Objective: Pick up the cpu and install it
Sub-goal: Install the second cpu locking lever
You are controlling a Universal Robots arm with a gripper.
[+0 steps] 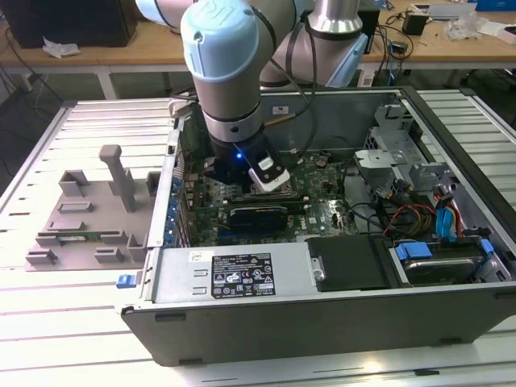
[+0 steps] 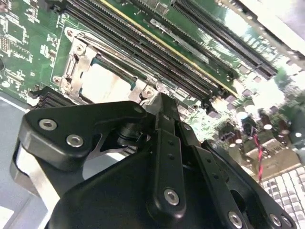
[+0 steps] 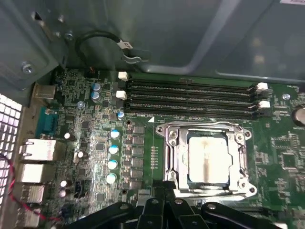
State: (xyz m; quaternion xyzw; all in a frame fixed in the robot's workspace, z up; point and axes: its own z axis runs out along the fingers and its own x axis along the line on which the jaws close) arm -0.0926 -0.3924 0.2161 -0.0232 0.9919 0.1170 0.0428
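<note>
- Silvery cpu [image 3: 207,160] already sits inside the motherboard socket [image 3: 172,152], under the metal frame.
- Gripper [image 2: 159,102] hovers just beside it, fingers apparently closed, holding nothing.
- Any move should be straight and gentle.

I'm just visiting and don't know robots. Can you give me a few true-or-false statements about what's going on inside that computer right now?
1. The cpu lies in the motherboard socket. True.
2. The gripper carries the cpu above the grey plastic tray. False: it hangs inside the computer case, just beside the socket, and the tray sits outside the case, at the exterior view's left.
3. The memory slots beside the socket all hold modules. False: in the first wrist view several look empty.
4. The computer case lies open on its side, so the motherboard faces up. True.
</note>
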